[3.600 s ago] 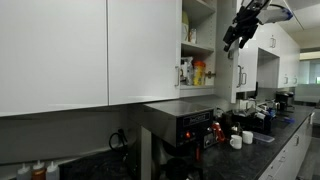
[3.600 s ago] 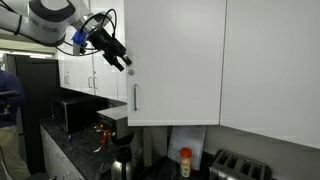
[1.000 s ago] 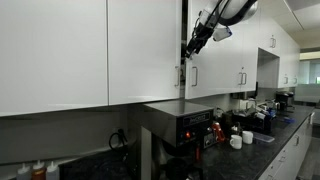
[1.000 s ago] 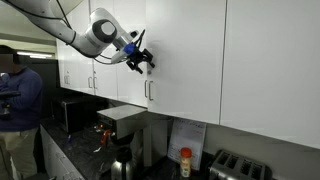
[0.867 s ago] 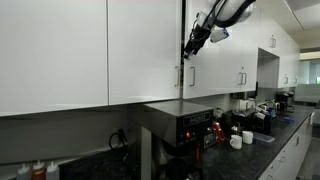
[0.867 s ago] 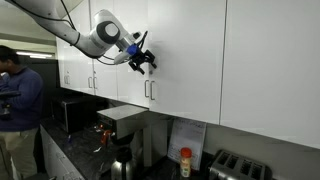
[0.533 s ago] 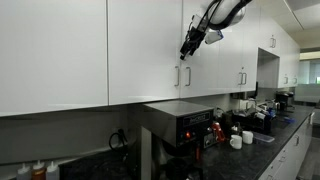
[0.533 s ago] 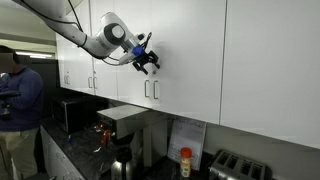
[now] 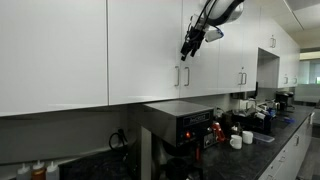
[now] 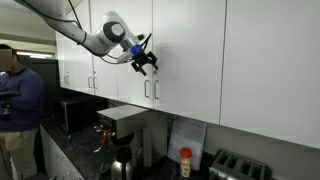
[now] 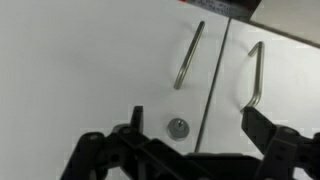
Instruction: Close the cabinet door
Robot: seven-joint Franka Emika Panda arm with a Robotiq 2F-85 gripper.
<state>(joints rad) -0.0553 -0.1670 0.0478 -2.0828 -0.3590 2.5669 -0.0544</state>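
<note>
Tall, narrow, plain white, the cabinet door point(image 9: 201, 62) sits shut, flat and flush with the white fronts either side, in both exterior views point(image 10: 187, 58). Its slim silver bar handle point(image 9: 186, 76) stands upright near the lower corner. It hangs high over the bench's back edge.

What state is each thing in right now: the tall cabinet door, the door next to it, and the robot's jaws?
Tall narrow white flat-panel cabinet door with a slim silver bar handle: shut, flush with its neighbours.
Broader white wall-cabinet door beside it: shut.
Black Robotiq gripper: jaws open, holding nothing, close to the door face.
</note>
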